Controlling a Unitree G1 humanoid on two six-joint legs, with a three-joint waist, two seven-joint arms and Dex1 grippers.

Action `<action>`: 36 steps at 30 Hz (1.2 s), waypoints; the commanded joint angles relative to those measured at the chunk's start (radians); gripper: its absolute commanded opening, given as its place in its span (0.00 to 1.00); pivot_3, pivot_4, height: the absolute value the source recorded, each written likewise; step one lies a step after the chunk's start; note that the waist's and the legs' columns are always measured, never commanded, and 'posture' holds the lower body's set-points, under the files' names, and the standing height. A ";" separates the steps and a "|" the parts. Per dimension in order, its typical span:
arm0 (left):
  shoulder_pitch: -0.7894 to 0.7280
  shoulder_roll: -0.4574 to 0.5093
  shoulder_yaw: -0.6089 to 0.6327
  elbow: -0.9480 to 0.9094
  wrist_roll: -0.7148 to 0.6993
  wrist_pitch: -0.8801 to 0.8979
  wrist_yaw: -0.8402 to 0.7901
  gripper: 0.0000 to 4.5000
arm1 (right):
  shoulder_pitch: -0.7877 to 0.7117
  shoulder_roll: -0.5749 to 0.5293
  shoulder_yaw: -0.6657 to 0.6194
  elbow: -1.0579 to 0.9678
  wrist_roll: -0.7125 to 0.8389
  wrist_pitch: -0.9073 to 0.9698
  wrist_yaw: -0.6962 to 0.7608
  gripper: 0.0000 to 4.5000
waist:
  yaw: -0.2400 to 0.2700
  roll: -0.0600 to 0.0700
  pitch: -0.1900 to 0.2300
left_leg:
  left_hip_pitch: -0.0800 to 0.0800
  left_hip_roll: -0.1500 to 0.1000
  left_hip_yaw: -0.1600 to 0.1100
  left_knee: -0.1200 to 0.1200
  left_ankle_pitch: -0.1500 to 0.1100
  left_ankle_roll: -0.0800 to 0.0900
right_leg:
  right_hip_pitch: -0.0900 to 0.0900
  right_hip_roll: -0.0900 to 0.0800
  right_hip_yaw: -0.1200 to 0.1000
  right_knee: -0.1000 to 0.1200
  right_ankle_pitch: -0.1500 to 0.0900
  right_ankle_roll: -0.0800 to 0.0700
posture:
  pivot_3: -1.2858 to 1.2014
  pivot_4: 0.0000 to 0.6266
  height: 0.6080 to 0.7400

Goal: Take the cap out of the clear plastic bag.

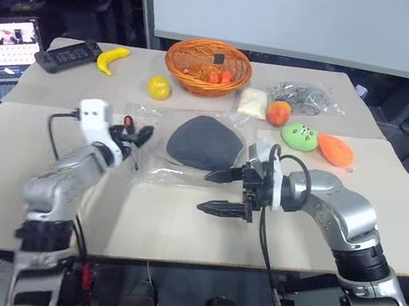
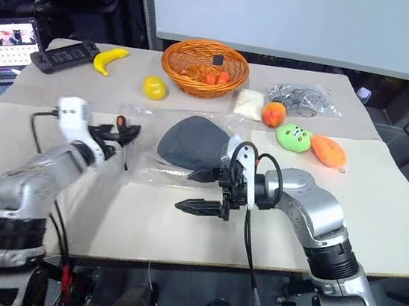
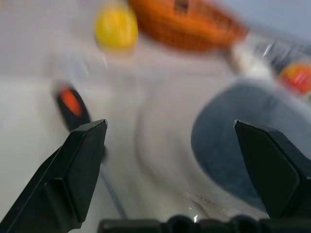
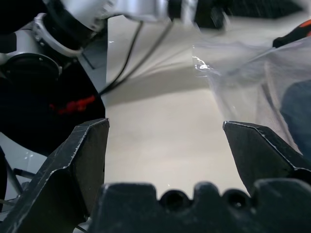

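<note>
The cap [image 1: 204, 142] lies dark grey side up inside the clear plastic bag [image 1: 156, 120], flat on the middle of the table. My left gripper [image 1: 137, 137] hovers at the bag's left edge, pointing toward the cap. It is open, with nothing between its fingers [image 3: 82, 160]. The left wrist view shows the cap [image 3: 238, 136] ahead under the crinkled plastic. My right gripper [image 1: 204, 191] hangs just in front of the bag's near edge, pointing left. Its jaws are open and empty. In the right wrist view the bag [image 4: 243, 73] sits beyond the far finger.
A screwdriver [image 1: 128, 122] with an orange and black handle lies by the bag's left edge, under my left gripper. Behind are an orange wicker basket [image 1: 208, 67], a yellow fruit [image 1: 159, 87], a banana [image 1: 113, 58], a white block [image 1: 253, 103], a peach [image 1: 278, 113] and a small clear bag [image 1: 306, 97]. A green toy [image 1: 299, 136] and an orange toy [image 1: 335, 150] lie right.
</note>
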 commanded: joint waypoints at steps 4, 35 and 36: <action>-0.024 -0.124 0.044 0.100 0.085 0.075 0.187 1.00 | 0.009 -0.011 -0.051 -0.054 0.026 0.001 -0.021 0.99 | 0.002 0.001 -0.001 | 0.001 0.000 -0.001 0.000 0.000 0.000 | 0.001 0.000 0.000 0.001 0.000 0.000 | 0.52 0.24 1.00; 0.002 -0.225 -0.047 0.022 0.402 0.024 0.255 1.00 | 0.018 0.002 -0.061 -0.058 0.043 0.005 -0.047 0.99 | 0.013 0.003 -0.002 | 0.001 -0.001 -0.001 0.001 0.000 0.000 | 0.002 0.000 0.000 0.000 0.000 0.001 | 0.52 0.24 1.00; 0.004 -0.225 -0.048 0.037 0.409 0.035 0.256 1.00 | 0.018 0.001 -0.062 -0.058 0.042 0.005 -0.047 0.99 | 0.013 0.003 -0.002 | 0.001 -0.001 -0.001 0.001 0.000 0.000 | 0.002 0.000 0.000 0.000 0.000 0.001 | 0.52 0.24 1.00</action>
